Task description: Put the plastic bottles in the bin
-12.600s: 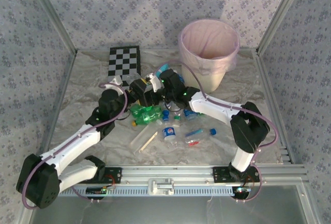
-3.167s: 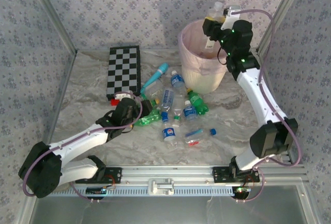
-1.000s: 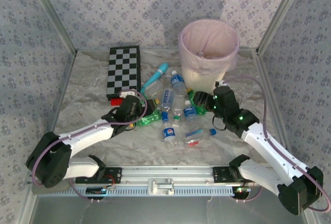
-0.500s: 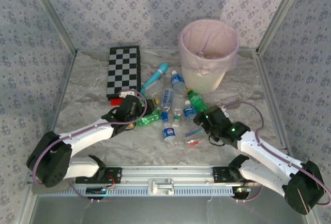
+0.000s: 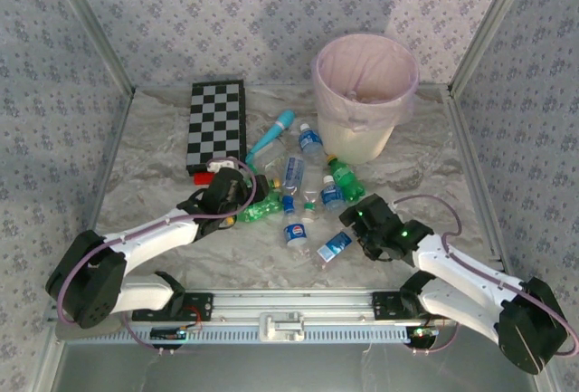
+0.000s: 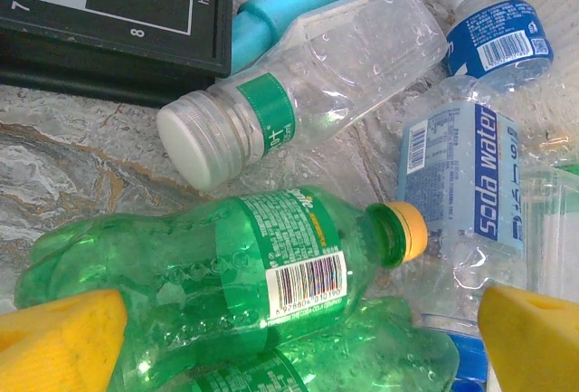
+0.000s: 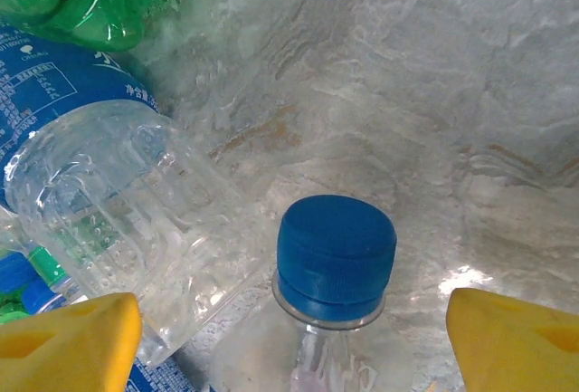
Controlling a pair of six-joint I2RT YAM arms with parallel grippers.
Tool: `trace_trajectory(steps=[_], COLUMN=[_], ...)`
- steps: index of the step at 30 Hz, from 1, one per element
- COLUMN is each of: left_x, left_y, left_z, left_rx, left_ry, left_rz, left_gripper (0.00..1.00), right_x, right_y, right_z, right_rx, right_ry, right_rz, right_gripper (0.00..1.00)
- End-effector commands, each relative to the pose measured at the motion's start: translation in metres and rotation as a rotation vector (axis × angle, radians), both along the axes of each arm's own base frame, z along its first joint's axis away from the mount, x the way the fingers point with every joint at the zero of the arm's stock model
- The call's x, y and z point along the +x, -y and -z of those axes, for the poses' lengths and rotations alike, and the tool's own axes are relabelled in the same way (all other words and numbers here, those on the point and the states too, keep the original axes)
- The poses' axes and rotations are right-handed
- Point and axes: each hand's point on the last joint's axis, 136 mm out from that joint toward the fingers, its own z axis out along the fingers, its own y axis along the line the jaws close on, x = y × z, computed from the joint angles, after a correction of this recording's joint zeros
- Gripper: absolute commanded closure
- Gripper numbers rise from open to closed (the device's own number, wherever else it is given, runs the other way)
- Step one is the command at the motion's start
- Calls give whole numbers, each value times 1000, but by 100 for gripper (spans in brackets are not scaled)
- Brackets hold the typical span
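The bin (image 5: 365, 93) with its pink liner stands at the back right. Plastic bottles lie scattered mid-table, among them a green one (image 5: 346, 177) and a blue-labelled one (image 5: 296, 232). My left gripper (image 5: 246, 195) hangs open over a green bottle with a yellow cap (image 6: 271, 283); its yellow pads (image 6: 59, 342) stand wide either side, apart from it. My right gripper (image 5: 357, 229) is open around the neck of a clear bottle with a blue cap (image 7: 335, 247), whose blue label (image 5: 335, 247) shows from above. Its pads (image 7: 516, 333) do not touch it.
A checkerboard (image 5: 215, 125) lies at the back left, with a teal wand (image 5: 271, 134) beside it. In the left wrist view a clear bottle with a white cap (image 6: 298, 93) and a soda water bottle (image 6: 470, 184) lie close by. Frame rails (image 5: 289, 303) bound the near edge.
My right arm has swung down from beside the bin to the clear blue-capped bottle near the front, which has shifted and turned. The left arm has moved down.
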Motion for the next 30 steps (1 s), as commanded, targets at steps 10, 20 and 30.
trace_trajectory(steps=[10,20,30], left_x=[0,-1,-1], left_y=[-8,-7,-7], left_z=[1,0,-1], left_rx=[0,0,-3], left_ry=[0,-1,1], left_rz=[-25,-21,-21], left_gripper=[0,0,0], right_x=[-9,-13,-24], right_y=[-19,-34,-44], right_z=[10,-3,-13], right_rx=[-24,-104,-152], right_ry=[-25,6,12], right_rz=[-66,-208,-315], right_gripper=[16,18,12])
